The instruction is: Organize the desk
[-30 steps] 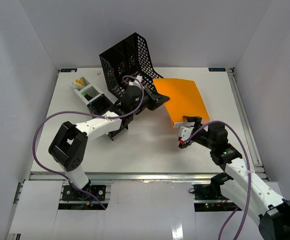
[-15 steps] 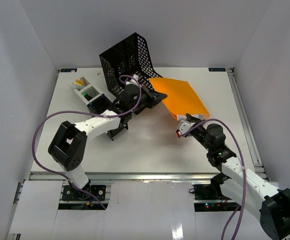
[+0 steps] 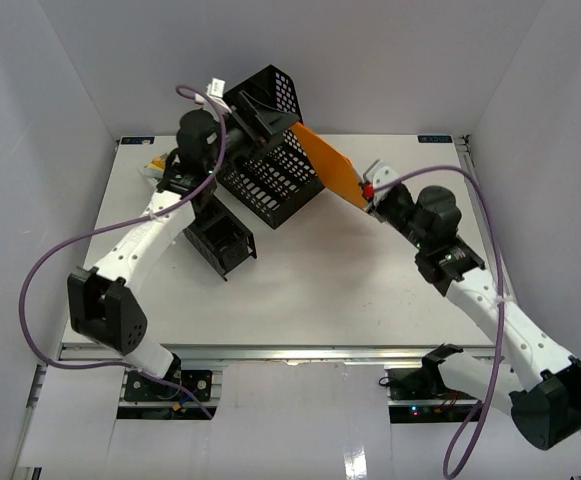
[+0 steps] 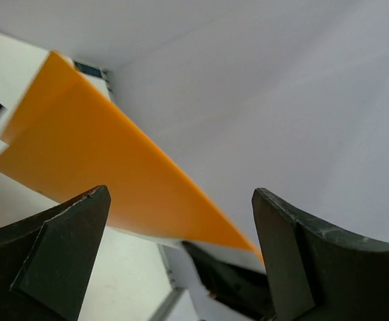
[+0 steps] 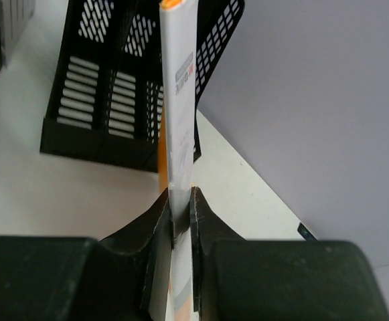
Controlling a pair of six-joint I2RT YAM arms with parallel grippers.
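My right gripper (image 3: 372,190) is shut on the lower end of an orange folder (image 3: 325,163) with a white spine (image 5: 179,100), holding it on edge above the desk (image 3: 320,285). The folder's far end reaches the black mesh file rack (image 3: 270,175). In the right wrist view the jaws (image 5: 181,204) pinch the spine, with the rack (image 5: 94,100) behind it. My left gripper (image 3: 262,115) is raised over the rack's top, open and holding nothing. Between its spread fingers (image 4: 181,197) the orange folder (image 4: 94,160) shows at a distance.
A black pen holder (image 3: 220,240) lies on the desk left of centre, under my left arm. A white organizer tray (image 3: 156,166) peeks out at the back left. White walls close in the desk on three sides; a metal rail (image 3: 300,350) runs along the front.
My left gripper let go of the folder, opened and rose up over the rack. My right gripper closed on the folder and lifted it on edge toward the rack.
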